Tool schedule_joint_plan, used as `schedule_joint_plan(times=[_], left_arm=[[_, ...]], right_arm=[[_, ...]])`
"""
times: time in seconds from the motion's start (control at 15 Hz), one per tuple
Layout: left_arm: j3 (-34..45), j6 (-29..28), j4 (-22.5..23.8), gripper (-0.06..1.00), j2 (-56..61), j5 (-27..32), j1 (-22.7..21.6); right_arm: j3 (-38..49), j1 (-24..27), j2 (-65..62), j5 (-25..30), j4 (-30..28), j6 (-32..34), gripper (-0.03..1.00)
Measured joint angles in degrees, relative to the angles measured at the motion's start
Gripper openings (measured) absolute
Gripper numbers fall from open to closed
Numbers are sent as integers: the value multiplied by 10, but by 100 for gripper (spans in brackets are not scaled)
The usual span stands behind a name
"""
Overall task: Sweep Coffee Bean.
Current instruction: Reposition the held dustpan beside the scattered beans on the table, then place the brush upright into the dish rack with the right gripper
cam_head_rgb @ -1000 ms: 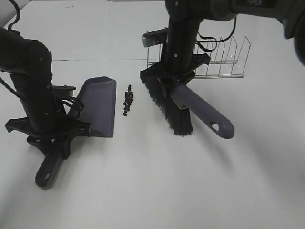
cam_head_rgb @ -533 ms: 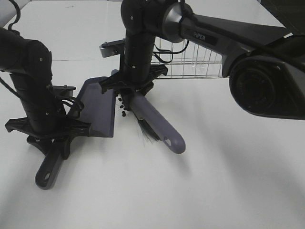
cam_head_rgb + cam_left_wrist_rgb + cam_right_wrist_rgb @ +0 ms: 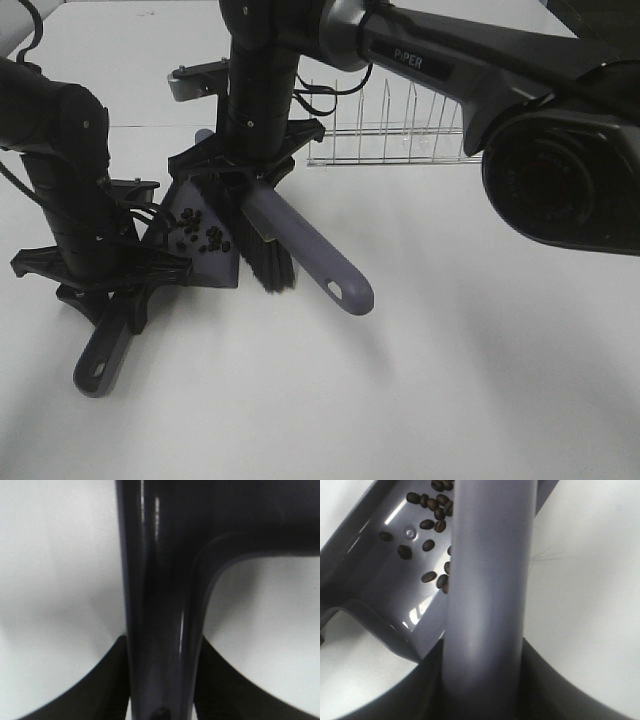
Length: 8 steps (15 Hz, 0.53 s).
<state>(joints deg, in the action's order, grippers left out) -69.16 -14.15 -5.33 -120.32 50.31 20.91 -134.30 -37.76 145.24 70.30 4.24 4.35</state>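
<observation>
If the left pincer (image 3: 108,282), clamped tight on the pan (image 3: 222,268) handle, tips the pan, the beans (image 3: 197,232) lying inside it could roll out over the lip onto the desk (image 3: 450,380). If the right pincer (image 3: 248,178), clamped on the brush (image 3: 300,245) handle, pulls the brush away fast, the bristles could flick beans out. Some beans may hide under the bristles; I cannot tell. Count: one desk, one wire rack (image 3: 390,135), one pan, one brush, two pincers, about fifteen beans showing.
</observation>
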Motion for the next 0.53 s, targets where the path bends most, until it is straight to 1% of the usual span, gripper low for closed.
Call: schedule_joint_plan(times=[0.07, 0.13, 0.27, 0.4, 0.53], left_arm=[[0, 0, 0, 32, 0, 0, 0], [0, 0, 0, 32, 0, 0, 0], [0, 0, 0, 32, 0, 0, 0], [0, 0, 0, 32, 0, 0, 0], [0, 0, 0, 32, 0, 0, 0]], right_arm=[[0, 0, -33, 1, -17, 0, 27], [0, 0, -43, 1, -25, 0, 27], [0, 1, -75, 2, -62, 0, 27], [0, 14, -94, 2, -93, 0, 27], [0, 41, -103, 3, -108, 0, 27]])
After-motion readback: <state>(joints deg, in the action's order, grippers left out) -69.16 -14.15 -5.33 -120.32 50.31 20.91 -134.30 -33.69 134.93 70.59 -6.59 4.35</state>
